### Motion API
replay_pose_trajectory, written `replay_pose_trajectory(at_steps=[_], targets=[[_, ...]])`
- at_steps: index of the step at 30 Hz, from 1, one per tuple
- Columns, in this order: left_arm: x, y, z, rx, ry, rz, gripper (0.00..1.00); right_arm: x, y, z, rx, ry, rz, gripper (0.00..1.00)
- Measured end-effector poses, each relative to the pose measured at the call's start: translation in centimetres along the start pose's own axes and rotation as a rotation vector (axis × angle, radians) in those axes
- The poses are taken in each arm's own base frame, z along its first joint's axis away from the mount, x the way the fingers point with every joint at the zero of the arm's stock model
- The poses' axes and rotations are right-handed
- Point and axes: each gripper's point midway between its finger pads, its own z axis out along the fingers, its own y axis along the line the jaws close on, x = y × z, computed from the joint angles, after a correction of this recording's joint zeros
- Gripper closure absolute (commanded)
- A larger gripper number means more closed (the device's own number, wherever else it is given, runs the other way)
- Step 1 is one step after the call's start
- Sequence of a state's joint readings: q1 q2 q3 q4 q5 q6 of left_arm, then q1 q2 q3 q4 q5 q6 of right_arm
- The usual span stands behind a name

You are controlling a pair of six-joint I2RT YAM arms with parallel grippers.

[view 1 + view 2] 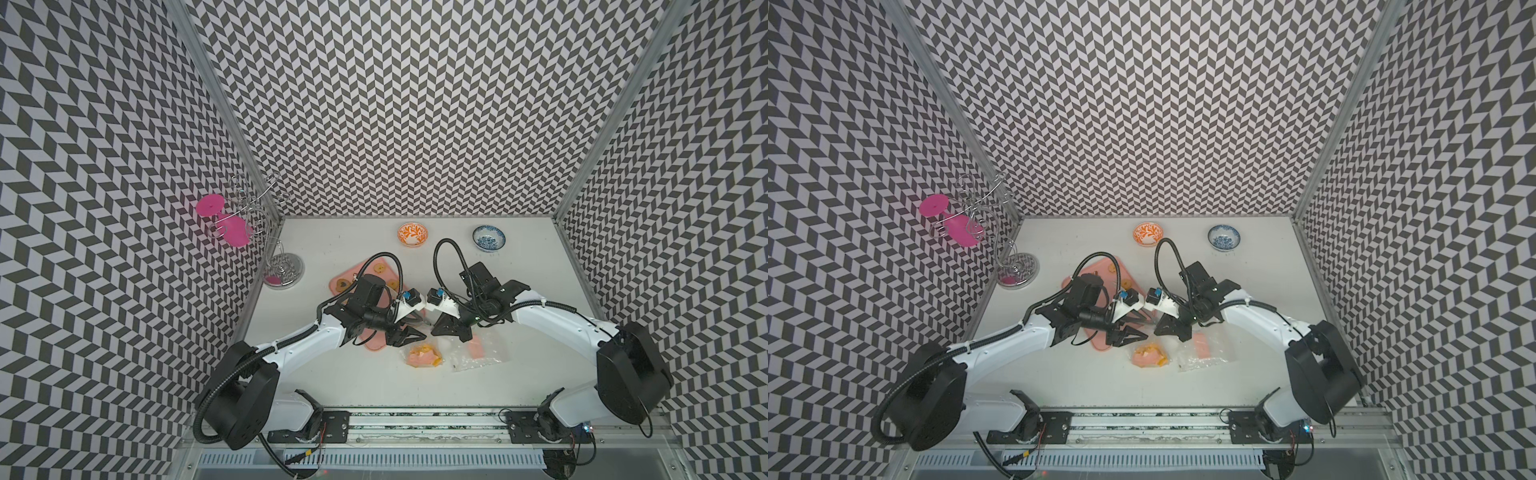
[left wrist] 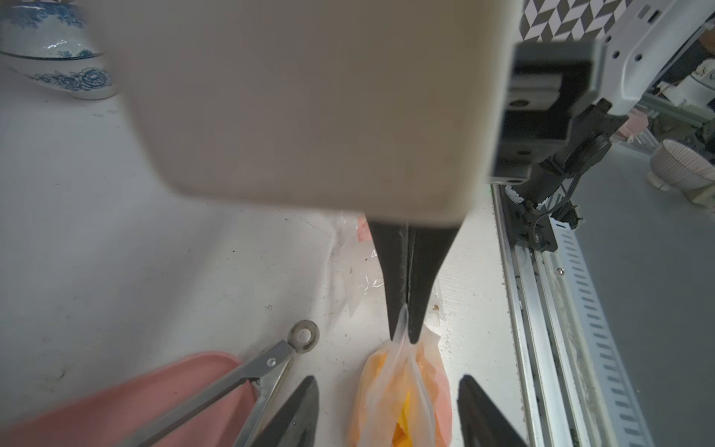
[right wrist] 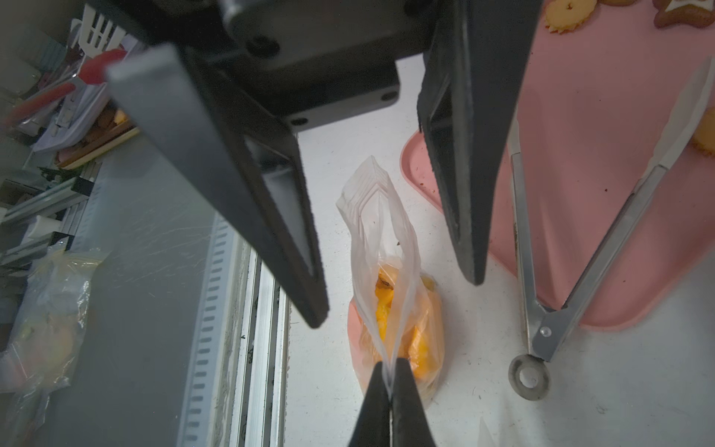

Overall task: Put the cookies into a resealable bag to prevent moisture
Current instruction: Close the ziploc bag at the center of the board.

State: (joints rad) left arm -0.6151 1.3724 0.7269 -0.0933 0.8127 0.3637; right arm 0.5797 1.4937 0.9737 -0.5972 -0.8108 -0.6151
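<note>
Bright, even, diffuse light fills both top views, leaving only faint soft shadows on the table [image 1: 353,386]; the patterned walls [image 1: 415,104] bow toward the edges (wide-lens distortion). In the left wrist view a blurred pale housing [image 2: 309,96] fills twelve o'clock; the bag [image 3: 381,232] glints softly.

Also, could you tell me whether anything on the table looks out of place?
The tongs lie askew across the edge of the pink tray, ring end on the table. The bag, pinched at one corner by the right gripper, looks unsealed, and a few cookies sit unbagged on the tray.
</note>
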Motion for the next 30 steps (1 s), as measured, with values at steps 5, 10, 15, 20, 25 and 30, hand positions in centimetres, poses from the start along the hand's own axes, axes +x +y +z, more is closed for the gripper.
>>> replay_pose_trajectory(at_steps=[5, 10, 15, 20, 25, 30], targets=[[0.6, 0.0, 0.9, 0.033, 0.012, -0.018, 0.72, 0.9, -0.2, 0.3, -0.018, -0.037, 0.044, 0.99], [0.1, -0.4, 0.9, 0.063, -0.001, -0.017, 0.91, 1.4, 0.0, 0.7, -0.036, -0.059, 0.075, 0.98], [-0.1, -0.6, 1.0, 0.1, 0.006, -0.032, 0.94, 1.2, -0.1, 0.5, -0.037, -0.099, 0.09, 0.98], [0.3, -0.9, 1.1, 0.13, 0.026, -0.058, 0.85, 1.0, -0.2, 0.4, -0.039, -0.115, 0.099, 0.98], [1.0, -1.0, 1.2, 0.148, 0.052, -0.094, 0.81, 0.9, -0.2, 0.3, -0.045, -0.124, 0.101, 0.98], [1.4, -0.7, 1.3, 0.142, 0.079, -0.114, 1.0, 0.8, -0.3, 0.2, -0.045, -0.13, 0.11, 0.96]])
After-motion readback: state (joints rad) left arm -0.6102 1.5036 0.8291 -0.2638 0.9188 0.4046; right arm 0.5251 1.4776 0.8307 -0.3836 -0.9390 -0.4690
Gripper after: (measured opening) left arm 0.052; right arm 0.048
